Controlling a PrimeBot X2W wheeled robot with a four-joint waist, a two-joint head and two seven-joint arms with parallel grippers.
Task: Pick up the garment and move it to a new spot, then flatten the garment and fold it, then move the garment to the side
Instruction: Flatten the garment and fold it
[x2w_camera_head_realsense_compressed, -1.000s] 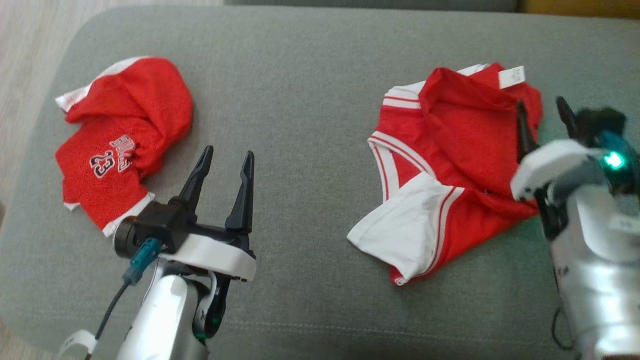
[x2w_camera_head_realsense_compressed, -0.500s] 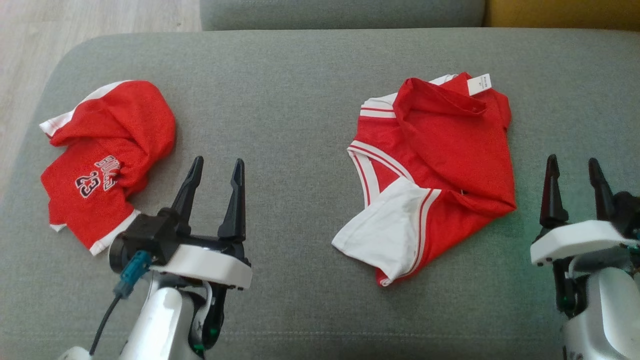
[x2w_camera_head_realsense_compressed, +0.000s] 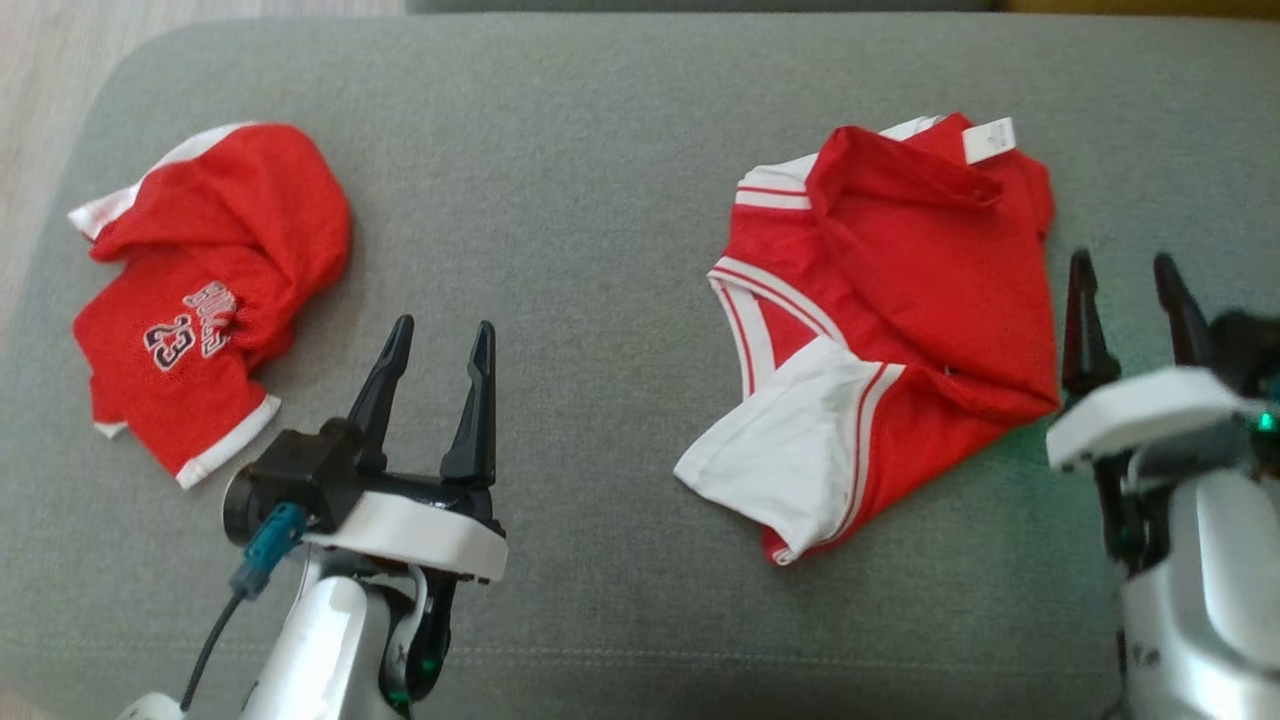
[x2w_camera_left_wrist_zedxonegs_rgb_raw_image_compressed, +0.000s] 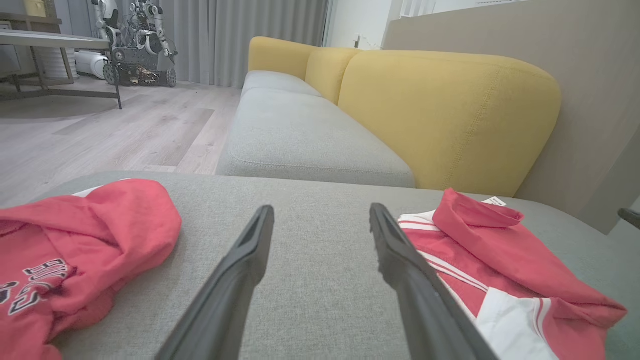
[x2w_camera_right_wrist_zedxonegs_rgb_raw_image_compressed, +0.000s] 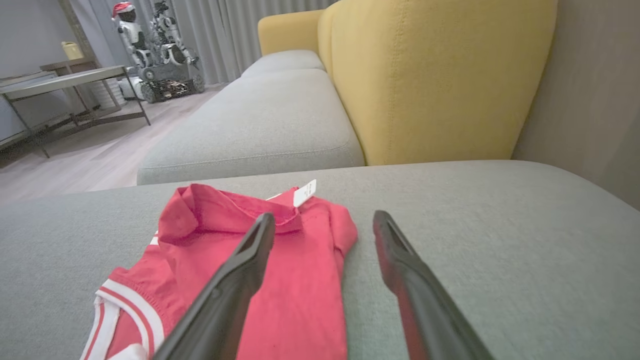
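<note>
L edge: crumpled jersey (x2w_camera_head_realsense_compressed: 205, 280), red w/ "23" print, bunched at the far-left end of the grey cushion (x2w_camera_head_realsense_compressed: 600, 150).
L gripper: L gripper (x2w_camera_head_realsense_compressed: 443, 325) has fingers apart and holds nothing. It hovers over bare cushion, w/ the jersey just to its left and not touching.
Centre-right: red garment (x2w_camera_head_realsense_compressed: 900, 290) w/ white trim, lying loosely crumpled. Its long axis runs diagonally from the white tag (x2w_camera_head_realsense_compressed: 988, 140) at the far end to the white hem (x2w_camera_head_realsense_compressed: 790, 470) at near-left.
R gripper: R gripper (x2w_camera_head_realsense_compressed: 1121, 260) also has fingers apart and is empty, just beside the garment's right edge. We can't tell if it touches.
Key relation: the garment lies directly left of the R gripper and well apart from the L one, so we judge the R arm nearer.
Stage: we judge the fold not yet done and the pick-up next.
</note>
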